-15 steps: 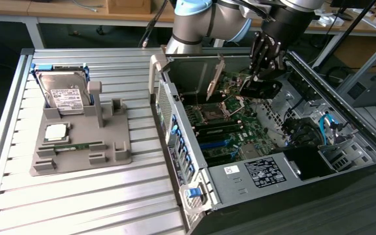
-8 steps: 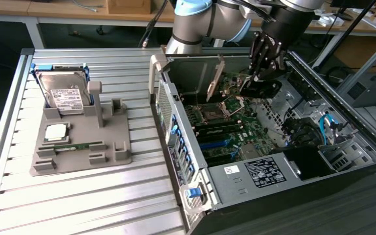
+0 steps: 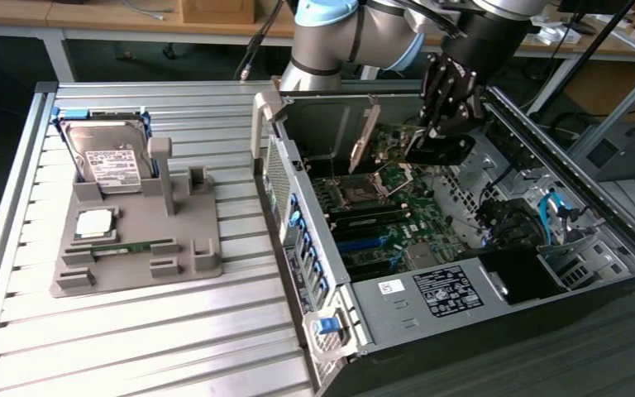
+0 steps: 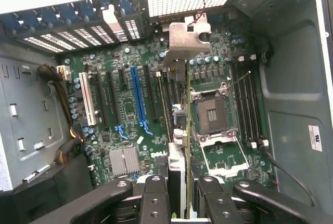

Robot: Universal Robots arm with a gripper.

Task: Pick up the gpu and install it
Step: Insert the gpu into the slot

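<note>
The arm reaches down from the rear benches into the open computer case (image 3: 461, 273), which lies on its side on the slatted table (image 3: 130, 331). The gripper (image 3: 441, 132) hangs over the far end of the motherboard (image 3: 389, 215), near the rear wall of the case. Its claw is pinching the gpu (image 3: 439, 151), seen from the exterior view as a dark body directly under the black fingers. In the wrist view the gripper (image 4: 181, 182) has one finger (image 4: 155, 198) on each face of the gpu (image 4: 178, 164). The card stands edge-on to that camera, with its silver end bracket (image 4: 184, 37) by the perforated rear wall. The card runs between the bank of expansion slots, including the blue slot (image 4: 138, 94), and the open processor socket (image 4: 212, 112). Whether its lower edge is seated in a slot cannot be told. Well apart, on the exterior view's left, a grey holder (image 3: 191, 256) carries a hard drive (image 3: 102, 157), a processor (image 3: 95, 222) and a memory stick (image 3: 130, 246).
</note>
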